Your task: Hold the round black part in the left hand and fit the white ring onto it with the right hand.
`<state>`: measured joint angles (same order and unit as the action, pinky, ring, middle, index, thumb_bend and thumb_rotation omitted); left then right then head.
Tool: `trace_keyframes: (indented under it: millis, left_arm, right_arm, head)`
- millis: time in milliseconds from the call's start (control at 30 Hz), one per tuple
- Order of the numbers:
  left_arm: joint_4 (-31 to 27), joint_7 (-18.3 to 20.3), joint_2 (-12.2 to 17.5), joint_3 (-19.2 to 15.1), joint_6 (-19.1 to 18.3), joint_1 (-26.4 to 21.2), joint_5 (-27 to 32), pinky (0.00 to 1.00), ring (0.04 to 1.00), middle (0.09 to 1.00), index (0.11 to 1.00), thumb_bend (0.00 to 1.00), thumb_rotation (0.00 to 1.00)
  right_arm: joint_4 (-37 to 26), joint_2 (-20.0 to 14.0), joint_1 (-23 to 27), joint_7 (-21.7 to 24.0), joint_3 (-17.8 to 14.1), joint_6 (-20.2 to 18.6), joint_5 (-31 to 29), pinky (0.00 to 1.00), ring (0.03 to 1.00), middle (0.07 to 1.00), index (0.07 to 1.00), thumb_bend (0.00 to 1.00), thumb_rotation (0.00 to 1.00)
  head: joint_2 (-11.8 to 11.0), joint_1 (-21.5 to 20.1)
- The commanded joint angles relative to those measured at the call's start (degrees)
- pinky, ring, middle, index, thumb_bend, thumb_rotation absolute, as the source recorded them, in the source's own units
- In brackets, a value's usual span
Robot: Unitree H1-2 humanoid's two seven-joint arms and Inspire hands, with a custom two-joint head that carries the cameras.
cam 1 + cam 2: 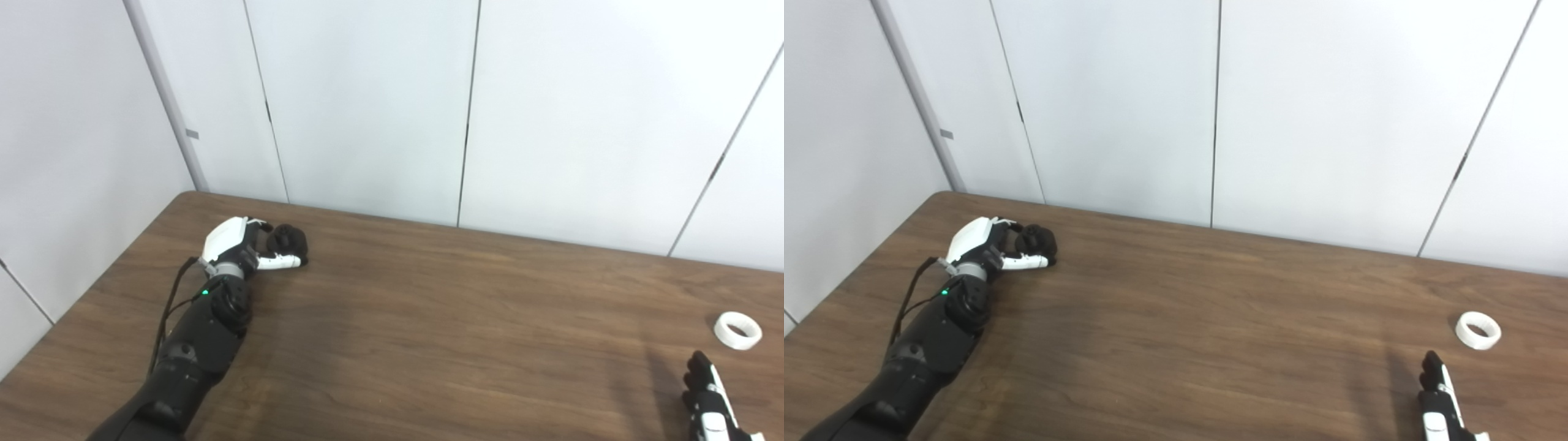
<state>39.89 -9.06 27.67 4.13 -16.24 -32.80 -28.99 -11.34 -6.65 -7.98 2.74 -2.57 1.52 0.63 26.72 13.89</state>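
Observation:
The round black part (pixel 289 240) rests on the table near its far left corner. My left hand (pixel 245 245) is curled around it, fingers over its far side and the white thumb (pixel 280 262) along its near side. The white ring (pixel 738 330) lies flat on the table at the right. My right hand (pixel 707 398) rises from the bottom right corner, fingers straight and holding nothing, a short way nearer than the ring and slightly left of it. Its lower part is cut off by the picture's edge.
The brown wooden table (pixel 429 318) runs up to white wall panels (pixel 367 110) at the back and left. My left forearm (pixel 196 343) lies along the table's left side with a cable beside it.

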Motion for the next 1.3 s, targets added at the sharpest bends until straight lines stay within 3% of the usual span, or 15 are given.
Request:
trace_keyframes:
  millis: [0, 500, 733, 833, 867, 900, 933, 1267]
  left_arm:
    - [0.3, -1.7, 1.9, -0.1, 0.7, -3.4, -0.1, 1.0, 1.0, 0.966, 0.81, 0.99, 0.42]
    - [-0.5, -1.6, 1.2, 0.1, 0.9, -3.6, 1.7, 1.0, 1.0, 0.948, 0.78, 0.99, 0.4]
    - [-0.3, -2.8, 1.2, 0.1, 1.8, -3.4, 1.6, 1.0, 0.996, 0.923, 0.693, 0.93, 0.35]
    - [0.2, -4.3, 0.8, -1.3, 3.8, -3.1, 3.1, 1.0, 0.973, 0.884, 0.593, 0.88, 0.24]
    - [0.2, -4.6, 0.7, -1.6, 4.5, -2.9, 3.5, 1.0, 0.965, 0.869, 0.542, 0.71, 0.16]
    - [0.2, -5.1, 0.6, -1.9, 4.9, -2.8, 3.7, 1.0, 0.955, 0.851, 0.509, 0.6, 0.1]
    - [0.0, -5.5, 0.6, -2.1, 5.3, -2.6, 3.8, 1.0, 0.945, 0.835, 0.496, 0.56, 0.08]
    - [0.7, -7.3, 0.7, -1.7, 7.4, -2.3, 3.9, 1.0, 0.891, 0.775, 0.484, 0.52, 0.05]
  right_arm:
    - [-1.4, 0.4, -0.5, 0.2, 0.5, 0.3, 0.0, 1.0, 1.0, 1.0, 0.999, 0.29, 1.0]
    - [-1.9, 0.4, -0.5, -0.2, 0.7, 0.1, 0.4, 1.0, 1.0, 0.998, 0.998, 0.27, 1.0]
    - [-2.3, 0.3, -0.7, -0.1, 0.6, -0.1, -0.1, 1.0, 1.0, 0.999, 1.0, 0.27, 1.0]
    - [-2.4, 0.3, -0.8, -0.2, 0.6, -0.4, 0.3, 1.0, 1.0, 0.999, 0.997, 0.27, 1.0]
    - [-2.4, 0.3, -0.8, -0.2, 0.6, -0.4, 0.2, 1.0, 1.0, 0.999, 0.997, 0.28, 1.0]
    - [-2.4, 0.3, -0.8, -0.2, 0.6, -0.3, 0.2, 1.0, 1.0, 1.0, 0.997, 0.28, 1.0]
    - [-2.3, 0.2, -0.8, -0.1, 0.6, -0.2, 0.1, 1.0, 1.0, 1.0, 0.997, 0.27, 1.0]
    - [-2.2, 0.1, -0.8, -0.1, 0.4, -0.5, -0.2, 1.0, 1.0, 1.0, 0.999, 0.26, 1.0]
  head:
    - [0.1, 0.0]
    - [0.3, -0.3]
    - [0.6, -0.2]
    - [0.5, -0.2]
    - [0.5, -0.2]
    - [0.5, -0.2]
    - [0.5, -0.2]
    - [0.6, -0.2]
